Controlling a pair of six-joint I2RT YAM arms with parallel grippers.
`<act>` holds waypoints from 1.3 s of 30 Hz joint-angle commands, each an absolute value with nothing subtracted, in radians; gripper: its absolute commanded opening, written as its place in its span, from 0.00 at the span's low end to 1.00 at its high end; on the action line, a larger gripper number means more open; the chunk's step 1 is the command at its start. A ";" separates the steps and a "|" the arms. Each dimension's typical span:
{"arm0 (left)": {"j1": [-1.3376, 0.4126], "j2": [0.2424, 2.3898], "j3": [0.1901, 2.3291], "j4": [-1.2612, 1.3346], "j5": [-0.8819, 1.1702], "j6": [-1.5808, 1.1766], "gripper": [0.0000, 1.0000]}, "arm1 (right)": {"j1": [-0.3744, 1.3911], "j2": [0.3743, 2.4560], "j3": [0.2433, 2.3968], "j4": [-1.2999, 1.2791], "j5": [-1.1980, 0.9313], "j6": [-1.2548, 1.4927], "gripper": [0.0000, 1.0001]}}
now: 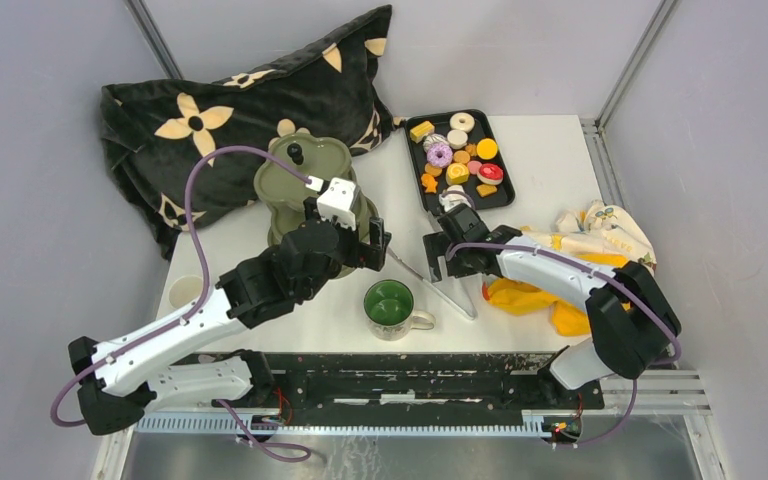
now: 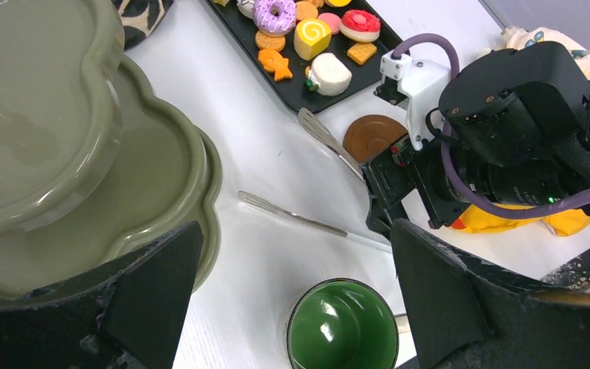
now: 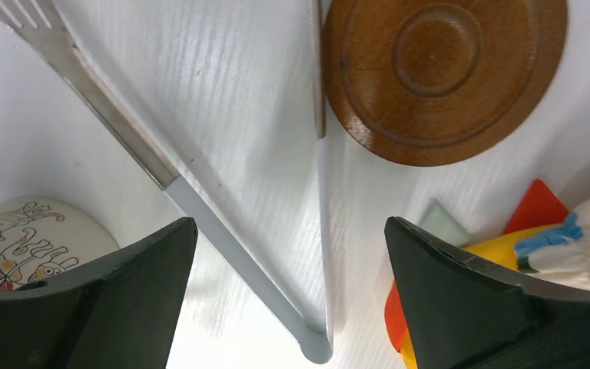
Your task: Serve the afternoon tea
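Stand (image 1: 282,188) half hidden — left arm (image 1: 270,280) overlaps it.

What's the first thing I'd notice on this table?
Probably the bright toy pastries, crowded on a black tray at the back. Next, the big green tiered stand at the far left, in front of a black flowered pillow. Nearer, a green-lined mug sits beside metal tongs, which lie under the open right pincer.
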State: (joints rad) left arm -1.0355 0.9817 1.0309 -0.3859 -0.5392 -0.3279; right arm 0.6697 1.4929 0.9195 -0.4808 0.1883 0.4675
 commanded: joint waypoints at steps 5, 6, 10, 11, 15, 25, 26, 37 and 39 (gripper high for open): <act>-1.038 1.000 1.058 -0.319 -0.520 -0.286 0.99 | 0.686 1.514 0.884 -0.398 0.107 0.412 0.99; -1.038 1.003 1.060 -0.319 -0.517 -0.287 0.99 | 0.692 1.523 0.885 -0.395 0.114 0.410 0.99; -1.037 1.016 1.067 -0.319 -0.509 -0.288 0.99 | 0.716 1.567 0.887 -0.375 0.141 0.393 0.99; -1.037 1.017 1.067 -0.318 -0.508 -0.288 0.99 | 0.720 1.578 0.887 -0.366 0.143 0.390 0.99; -1.039 1.023 1.069 -0.318 -0.505 -0.290 0.99 | 0.734 1.621 0.882 -0.326 0.160 0.382 0.99; -1.037 1.025 1.071 -0.319 -0.502 -0.290 0.99 | 0.744 1.662 0.842 -0.230 0.201 0.385 0.91; -1.037 1.025 1.071 -0.319 -0.502 -0.290 0.99 | 0.746 1.660 0.839 -0.229 0.201 0.386 0.88; -1.037 1.027 1.074 -0.323 -0.487 -0.293 0.99 | 0.750 1.541 0.844 -0.331 0.138 0.368 0.38; -1.037 1.024 1.071 -0.320 -0.489 -0.293 0.99 | 0.750 1.509 0.864 -0.369 0.122 0.361 0.26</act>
State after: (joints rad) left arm -1.0355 1.0279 1.0313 -0.3649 -0.4919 -0.3279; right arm 0.7444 1.5951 0.8440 -0.3027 0.1631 0.3714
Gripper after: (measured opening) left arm 0.990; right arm 0.355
